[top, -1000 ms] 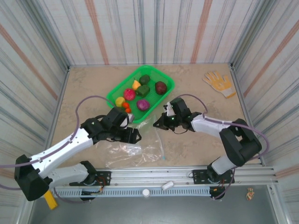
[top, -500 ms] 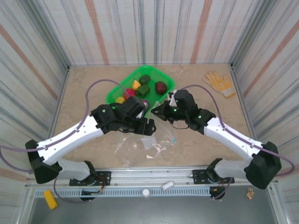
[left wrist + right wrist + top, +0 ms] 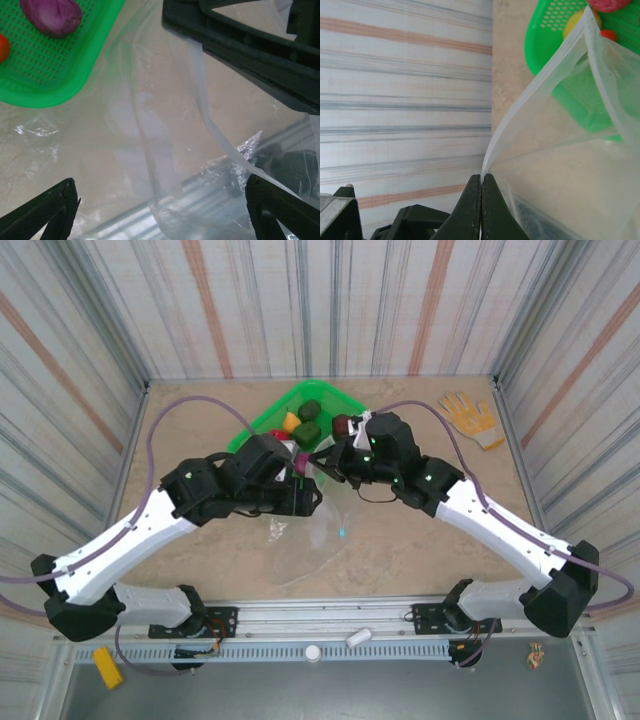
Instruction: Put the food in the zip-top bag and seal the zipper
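The right end effector [image 3: 481,181], pinching the zipper [image 3: 520,115] strip, lifts one lip of the bag [image 3: 150,130] off the bench [image 3: 400,560] by the near edge of the tray [image 3: 55,95] — presumably so the mouth gapes toward the food [image 3: 309,412], which lies in the tray toward the bench's far edge. The left end effector [image 3: 160,190] hangs spread above the bag, holding nothing — seemingly poised to take the opposite lip.

Both arms are reaching forward, wrists nearly meeting; left gripper [image 3: 162,207] is holding its jaws wide apart, right gripper [image 3: 481,181] is pinching the bag [image 3: 555,130] edge.
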Robot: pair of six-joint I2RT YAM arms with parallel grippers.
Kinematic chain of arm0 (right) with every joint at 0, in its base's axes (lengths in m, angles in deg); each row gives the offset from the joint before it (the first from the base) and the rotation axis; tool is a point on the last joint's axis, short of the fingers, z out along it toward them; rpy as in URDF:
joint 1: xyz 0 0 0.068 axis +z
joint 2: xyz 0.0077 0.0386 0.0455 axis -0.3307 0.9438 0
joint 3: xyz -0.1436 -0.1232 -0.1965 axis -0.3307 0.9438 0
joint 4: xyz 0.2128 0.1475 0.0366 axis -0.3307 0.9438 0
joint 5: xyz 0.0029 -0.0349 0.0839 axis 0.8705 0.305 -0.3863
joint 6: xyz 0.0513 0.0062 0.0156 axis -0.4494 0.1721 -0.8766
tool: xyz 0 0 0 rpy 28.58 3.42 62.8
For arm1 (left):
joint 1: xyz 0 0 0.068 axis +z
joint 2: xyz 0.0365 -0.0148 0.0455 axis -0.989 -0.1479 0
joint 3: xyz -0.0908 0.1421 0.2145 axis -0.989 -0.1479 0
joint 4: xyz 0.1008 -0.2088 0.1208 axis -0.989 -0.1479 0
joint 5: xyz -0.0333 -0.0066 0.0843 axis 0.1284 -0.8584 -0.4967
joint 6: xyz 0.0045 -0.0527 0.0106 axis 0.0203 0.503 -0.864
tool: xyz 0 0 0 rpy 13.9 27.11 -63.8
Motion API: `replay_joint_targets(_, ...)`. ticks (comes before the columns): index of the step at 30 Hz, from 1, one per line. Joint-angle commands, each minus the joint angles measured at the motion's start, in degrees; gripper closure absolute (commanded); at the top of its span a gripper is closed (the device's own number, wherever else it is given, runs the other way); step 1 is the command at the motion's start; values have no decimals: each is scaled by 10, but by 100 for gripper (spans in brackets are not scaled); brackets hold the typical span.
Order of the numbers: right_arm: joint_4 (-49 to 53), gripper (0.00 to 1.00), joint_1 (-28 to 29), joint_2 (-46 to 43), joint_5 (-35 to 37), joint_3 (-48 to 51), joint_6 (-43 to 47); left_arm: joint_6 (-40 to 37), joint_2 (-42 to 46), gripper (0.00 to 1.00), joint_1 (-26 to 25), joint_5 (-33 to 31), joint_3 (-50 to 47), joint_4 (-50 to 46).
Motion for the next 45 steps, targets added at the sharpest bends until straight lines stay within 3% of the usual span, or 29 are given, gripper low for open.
replay_joint_targets(1,15,100,9,13,13,-33,9,-18,32,12,22,25,20,4)
replay_joint_targets(6,8,100,19,23,14,-46,18,-38,69,19,67,72,19,-11)
replay_joint_targets(11,2,100,31,37,14,-59,22,-14,94,18,126,129,-8,-1)
replay_joint_targets(17,-4,100,43,66,6,-86,25,35,89,15,129,140,-58,47)
replay_joint_targets(35,-14,100,52,75,11,-78,27,128,106,30,148,135,-149,200)
replay_joint_targets(45,-10,100,52,83,15,-81,47,140,84,69,152,154,-140,218)
